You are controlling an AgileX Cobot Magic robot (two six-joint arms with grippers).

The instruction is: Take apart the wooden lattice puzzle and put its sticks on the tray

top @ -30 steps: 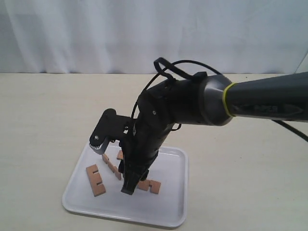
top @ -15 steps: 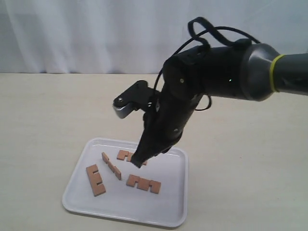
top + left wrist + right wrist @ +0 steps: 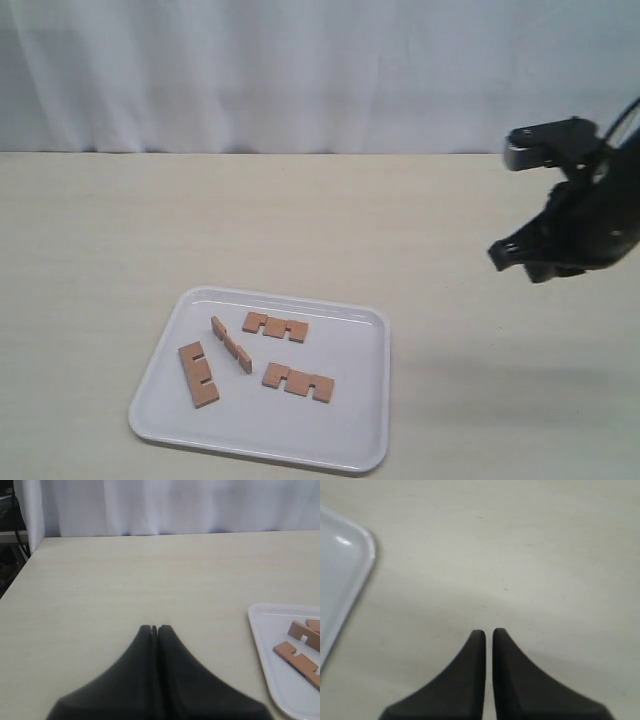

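No assembled lattice puzzle shows. Several separate notched wooden sticks lie on the white tray: one at its left, a slanted one, one toward the back and one in the middle. My right gripper hangs in the air far right of the tray, empty, its fingers nearly together over bare table. The tray's corner shows beside it. My left gripper is shut and empty above the table, with the tray's rim and two sticks off to one side.
A white curtain hangs behind the beige table. In the left wrist view the table's edge and some dark equipment beyond it appear.
The right arm has lifted off the tray and swung far to the right, leaving all the sticks lying uncovered. The sticks themselves have not shifted.
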